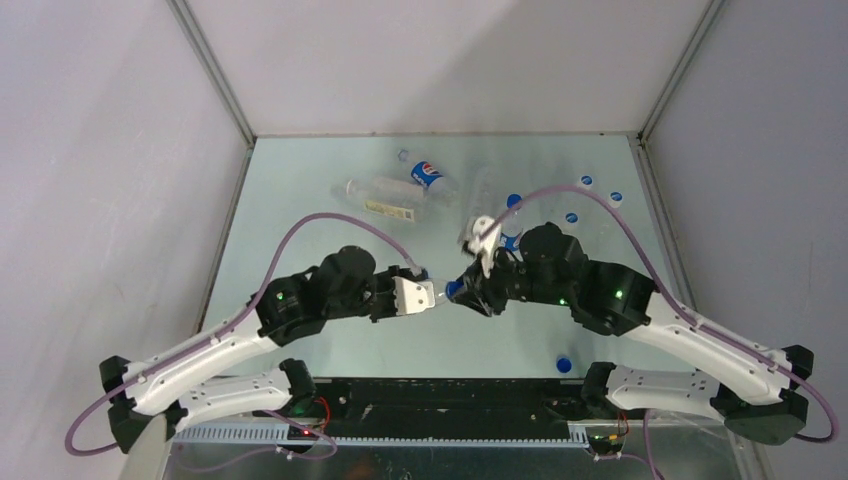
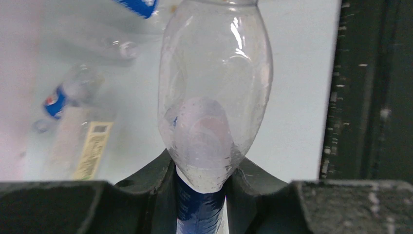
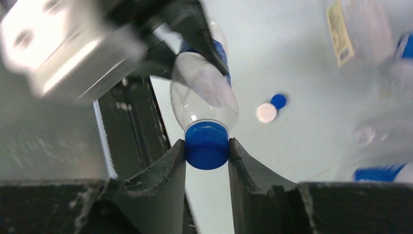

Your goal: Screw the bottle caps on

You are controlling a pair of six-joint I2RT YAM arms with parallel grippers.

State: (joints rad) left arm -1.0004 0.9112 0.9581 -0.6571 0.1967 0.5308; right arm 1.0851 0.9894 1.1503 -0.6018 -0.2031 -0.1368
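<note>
Between the two arms, above the near middle of the table, hangs a clear bottle [image 2: 214,92] with a blue label. My left gripper [image 2: 202,195] is shut on its labelled body, also seen from above [image 1: 428,297]. The bottle's neck points toward the right arm. On that neck sits a blue bottle cap [image 3: 207,145]. My right gripper [image 3: 207,151] is shut on the cap, one finger pressed against each side of it; from above it [image 1: 460,293] meets the left gripper nose to nose. The bottle [image 3: 204,92] runs away from the cap toward the left gripper's silver body [image 3: 63,53].
Other bottles lie at the back: one with a blue label [image 1: 430,177], a pale-labelled one [image 1: 385,198], a plain one [image 1: 480,190]. Capped clear bottles stand at back right, a loose blue cap near the front edge. A white cap [image 3: 267,112] lies beside a blue one [image 3: 278,101].
</note>
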